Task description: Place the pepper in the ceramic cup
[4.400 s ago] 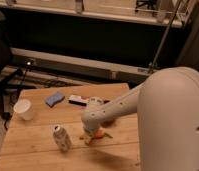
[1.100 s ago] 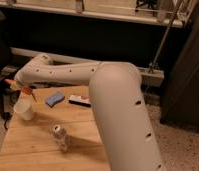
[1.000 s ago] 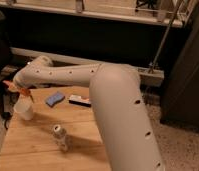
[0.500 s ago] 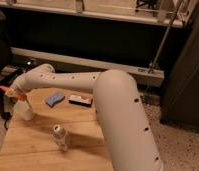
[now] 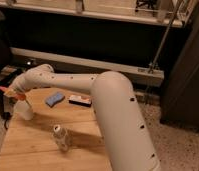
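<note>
My gripper (image 5: 14,93) is at the far left of the camera view, at the end of the long white arm that reaches across the wooden table (image 5: 33,152). It is shut on the pepper (image 5: 5,90), a small orange-red piece sticking out to the left of the fingers. Directly below the gripper stands the white ceramic cup (image 5: 24,110), near the table's left back corner. The pepper hangs just above and slightly left of the cup's rim, and the gripper covers part of the rim.
A silver can (image 5: 62,138) stands upright in the middle of the table. A blue sponge (image 5: 55,98) and a flat dark-and-white packet (image 5: 80,100) lie near the back edge. The big white arm covers the table's right side. A dark rail runs behind.
The gripper has moved far to the left and higher with the pepper, and is now over the cup. The cup, can and sponge have not moved.
</note>
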